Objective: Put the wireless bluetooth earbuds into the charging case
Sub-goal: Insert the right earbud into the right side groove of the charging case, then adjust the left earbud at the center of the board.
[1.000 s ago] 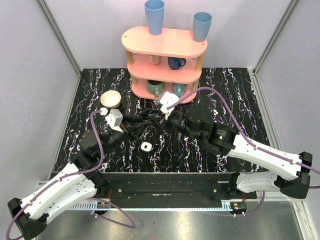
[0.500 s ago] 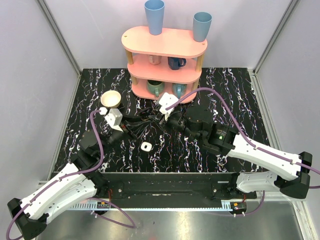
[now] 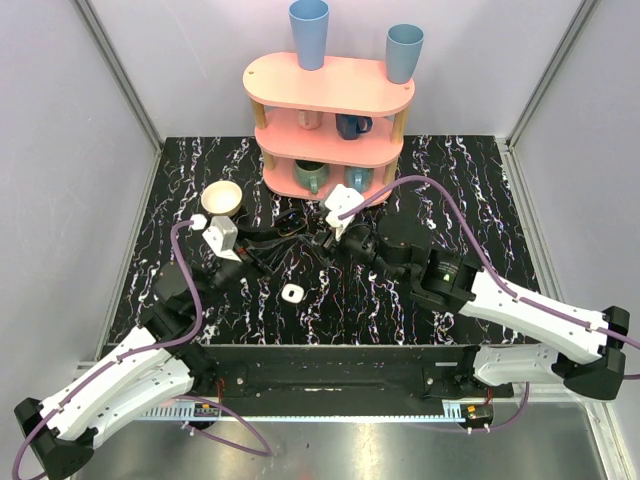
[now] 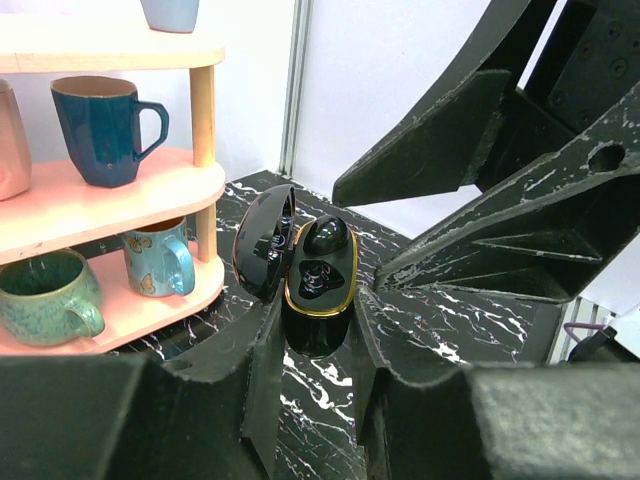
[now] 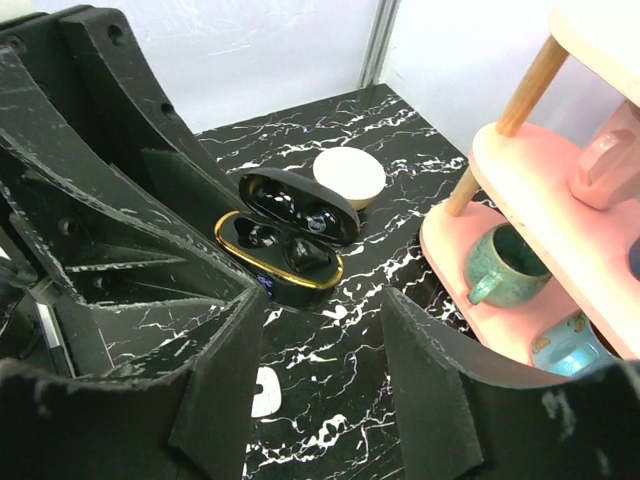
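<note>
- Right gripper (image 5: 320,300) has its fingers spread apart and nothing is between them. In the top view it has drawn back a little toward 3 o'clock compared with one second ago.
- Left gripper (image 4: 318,335) is clamped on the lower body of the charging case (image 4: 318,290) and has shifted slightly toward 9 o'clock, so the two tools are now a bit apart.
- This case is black with a gold rim, it is held above the table, and its lid stands open at 10 o'clock.
- One glossy dark earbud (image 4: 325,237) sits in the far seat. I cannot tell if the near seat is filled.
- My judgement: a placing is just finished and the right arm clears the way. What remains is to check the second seat.
- Further out, the cream bowl (image 5: 348,177) stands at 10 o'clock of the case, and a small white piece (image 3: 293,292) lies at 6 o'clock.
</note>
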